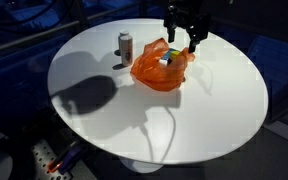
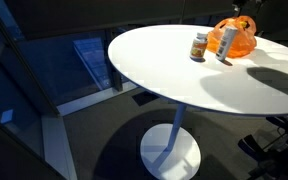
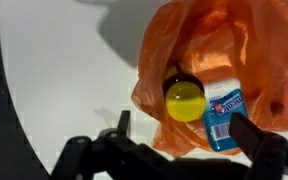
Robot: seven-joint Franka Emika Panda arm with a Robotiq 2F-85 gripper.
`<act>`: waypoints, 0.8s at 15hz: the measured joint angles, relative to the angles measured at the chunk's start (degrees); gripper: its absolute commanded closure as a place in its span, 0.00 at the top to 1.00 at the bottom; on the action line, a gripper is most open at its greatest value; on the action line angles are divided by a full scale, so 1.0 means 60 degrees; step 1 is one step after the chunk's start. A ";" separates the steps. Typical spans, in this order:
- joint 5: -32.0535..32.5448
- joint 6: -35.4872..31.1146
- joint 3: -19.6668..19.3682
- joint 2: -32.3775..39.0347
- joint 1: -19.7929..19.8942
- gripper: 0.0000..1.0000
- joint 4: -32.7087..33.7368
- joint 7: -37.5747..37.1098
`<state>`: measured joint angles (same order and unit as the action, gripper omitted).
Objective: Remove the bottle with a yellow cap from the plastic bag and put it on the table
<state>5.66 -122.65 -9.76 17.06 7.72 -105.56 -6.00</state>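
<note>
An orange plastic bag lies on the round white table; it shows in both exterior views. Inside its open mouth is a dark bottle with a yellow cap, cap towards the wrist camera, also seen in an exterior view. A blue and white label shows right beside the cap. My gripper is open and empty. It hangs just above the bag with its fingers either side of the cap and label, apart from them. In an exterior view it is over the bag's far side.
A small brown bottle with a white cap stands upright on the table next to the bag; it shows in an exterior view. The table's edge curves close behind the bag. A dark floor surrounds the table.
</note>
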 measured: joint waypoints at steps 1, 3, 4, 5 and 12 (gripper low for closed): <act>0.0072 0.0021 0.0000 0.0018 -0.0024 1.00 0.0000 -0.0043; 0.0186 0.0096 0.0001 0.0047 -0.0091 1.00 0.0000 -0.0109; 0.0243 0.0147 0.0002 0.0060 -0.0138 1.00 0.0000 -0.0127; 0.0295 0.0201 0.0007 0.0069 -0.0186 1.00 0.0000 -0.0144; 0.0997 0.0540 0.0028 0.0071 -0.0654 1.00 0.0024 -0.0606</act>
<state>11.64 -119.42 -9.59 17.49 3.79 -105.42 -9.63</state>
